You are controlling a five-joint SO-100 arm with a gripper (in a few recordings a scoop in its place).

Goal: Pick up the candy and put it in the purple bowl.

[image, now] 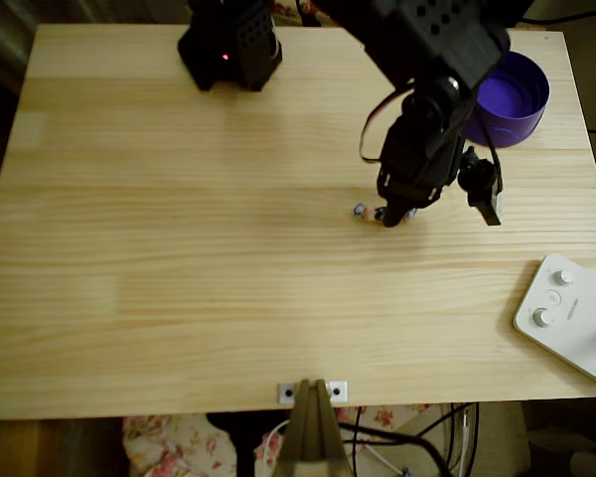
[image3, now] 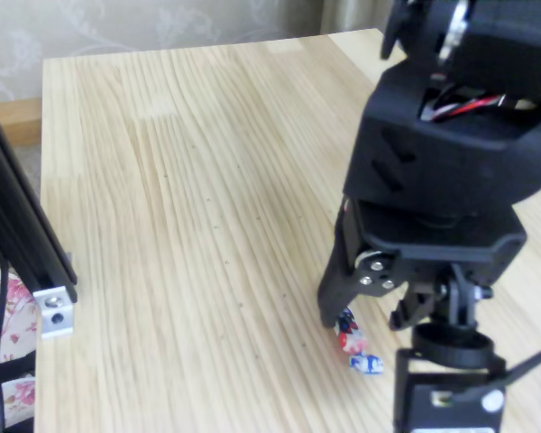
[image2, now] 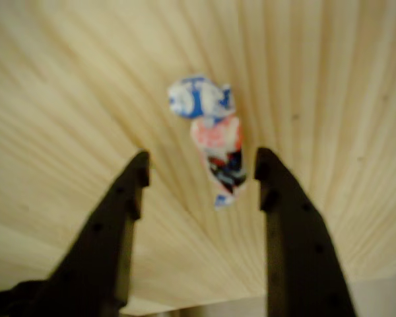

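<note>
The tool [image2: 201, 173] hangs low with its fingers apart, straddling the candy [image2: 214, 148] on the wooden worktop [image: 179, 248] — lower a touch more, centre the wrapper's body, then close. The purple bowl [image: 528, 111] waits near the worktop's far right corner in the overhead view.

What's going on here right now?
The arm's hand is down at the wooden table, open, with the candy lying on the wood between its two fingers, not yet gripped. The purple bowl sits near the table's far right corner in the overhead view, with no candy visible inside. A white device with knobs lies at the right edge.
</note>
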